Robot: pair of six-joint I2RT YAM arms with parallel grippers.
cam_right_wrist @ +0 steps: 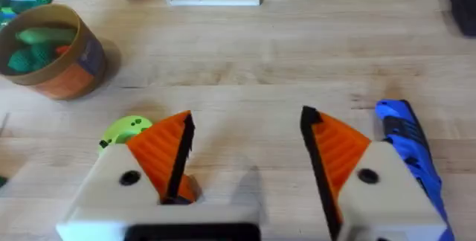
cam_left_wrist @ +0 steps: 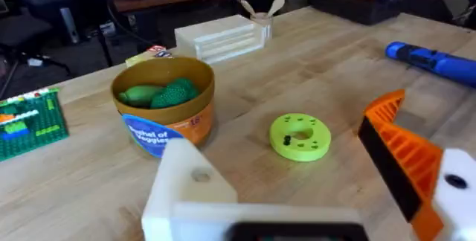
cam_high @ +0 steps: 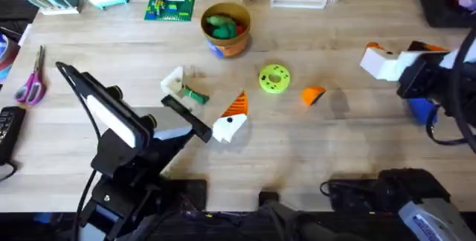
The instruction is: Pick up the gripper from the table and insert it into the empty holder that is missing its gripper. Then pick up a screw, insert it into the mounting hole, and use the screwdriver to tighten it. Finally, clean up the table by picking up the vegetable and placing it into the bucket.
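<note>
Two arms on the bench (cam_high: 349,152), both w/ fingers spread wide and nothing gripped. The left gripper (cam_high: 206,86) carries one orange ribbed tip (cam_left_wrist: 405,155) and one bare white holder (cam_left_wrist: 186,185). In the left wrist view both are cut off by the edge, so the mounting hole's hard to read. One vegetable (cam_high: 195,94), dark green, lies on the bench between those fingers; can't tell if it touches either. The right gripper (cam_right_wrist: 247,118) has two orange pads. One loose gripper (cam_high: 313,95) sits on the bench just beside the lime disc (cam_high: 274,78); in the right wrist view it's mostly hidden behind a finger. One blue screwdriver (cam_right_wrist: 405,148) lies near the right gripper, partly covered by the arm from overhead. One bucket (cam_high: 225,27) stands farther back w/ green toy pieces inside, approx two, overlapping. Screws: too small to pick out.
</note>
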